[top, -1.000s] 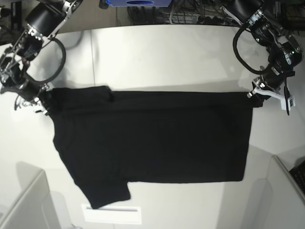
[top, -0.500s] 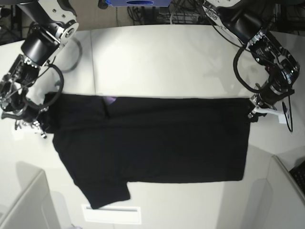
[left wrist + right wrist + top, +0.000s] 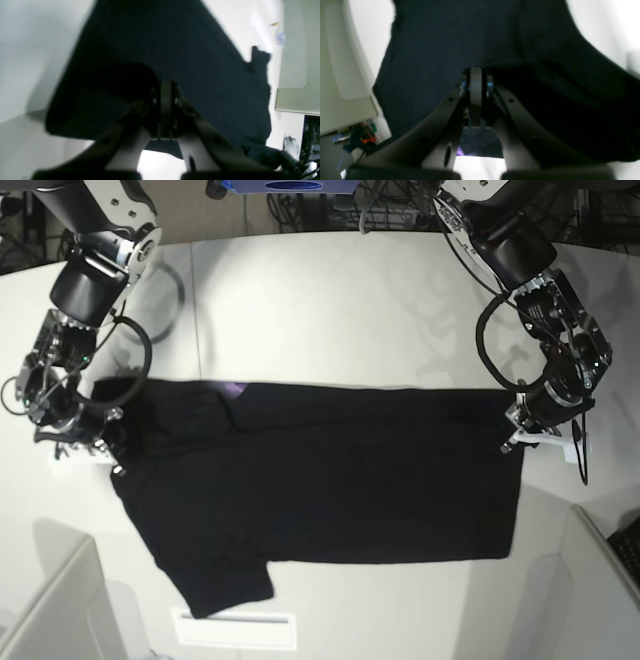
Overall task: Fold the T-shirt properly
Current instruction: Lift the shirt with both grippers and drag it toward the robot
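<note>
1. The T-shirt point(image 3: 320, 480) is lying spread across the middle of the white table point(image 3: 330, 310), black side up, with one short sleeve reaching toward the table's near edge at the lower left of the base view.
2. A small purple patch of print point(image 3: 233, 390) is showing at the far edge of the cloth, where a fold is turning over.
3. The left tool point(image 3: 517, 432) is sitting at the far corner of the cloth on the right of the base view; its jaws are pressed together and pinching the T-shirt's edge.
4. In the left wrist view, the left tool point(image 3: 166, 105) is showing its fingers meeting over dark fabric point(image 3: 175, 50) that is stretching away from it.
5. The right tool point(image 3: 100, 442) is sitting at the opposite far corner, on the left of the base view, likewise clamped narrow on the cloth.
6. In the right wrist view, the right tool point(image 3: 476, 100) is gripping bunched black fabric, and a sliver of purple point(image 3: 460, 151) is peeking out below the fingers.
7. The far edge between the two tools is running nearly straight and taut.
</note>
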Robot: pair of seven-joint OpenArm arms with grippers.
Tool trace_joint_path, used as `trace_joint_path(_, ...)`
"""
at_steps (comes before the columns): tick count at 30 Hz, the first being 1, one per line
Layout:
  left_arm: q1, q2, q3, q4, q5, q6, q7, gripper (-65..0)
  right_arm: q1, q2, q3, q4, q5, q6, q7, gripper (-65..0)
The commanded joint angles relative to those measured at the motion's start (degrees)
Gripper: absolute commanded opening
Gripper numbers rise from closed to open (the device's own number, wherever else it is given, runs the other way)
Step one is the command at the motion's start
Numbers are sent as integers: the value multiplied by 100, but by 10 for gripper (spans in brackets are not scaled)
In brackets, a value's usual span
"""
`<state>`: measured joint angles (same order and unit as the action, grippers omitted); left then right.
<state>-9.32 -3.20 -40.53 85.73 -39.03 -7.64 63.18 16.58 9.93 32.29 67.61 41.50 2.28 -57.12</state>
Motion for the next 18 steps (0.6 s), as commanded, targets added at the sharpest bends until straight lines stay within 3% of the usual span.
trace_joint_path(1,-118,-89,14,73,-128,-40,-98,-650,184,163,-7,39,119,13,99,-650)
trace_joint_path(18,-426,-203,295,-437,-128,-32,-300,-650,351,189,-183,-155,119,22,310,-650)
